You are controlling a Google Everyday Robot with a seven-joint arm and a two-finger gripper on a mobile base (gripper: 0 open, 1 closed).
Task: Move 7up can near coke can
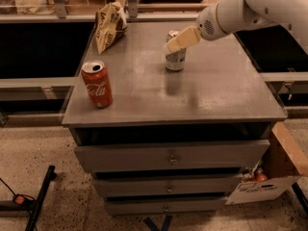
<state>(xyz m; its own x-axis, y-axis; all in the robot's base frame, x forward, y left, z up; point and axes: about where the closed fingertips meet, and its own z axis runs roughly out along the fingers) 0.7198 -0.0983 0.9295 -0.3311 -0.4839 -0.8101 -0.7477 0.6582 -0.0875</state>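
The pincer (182,40) hangs at the top of the silver-grey 7up can (175,60), which stands mid-way back on the bench (226,93), well apart from the red coke can (97,85) at a front corner; whether it pinches the can cannot be told. Grasping seems the step in hand, and the next move is a lift and carry toward the coke can. Only the white Coca-Cola script reads clearly.

Dim, warm light from above leaves a soft sheen on the cabinet top (216,95), a faint reflection just in front of the 7up can (175,61), the pale gripper (169,46) at the can's rim brightly lit, and deep shadow beneath the top.
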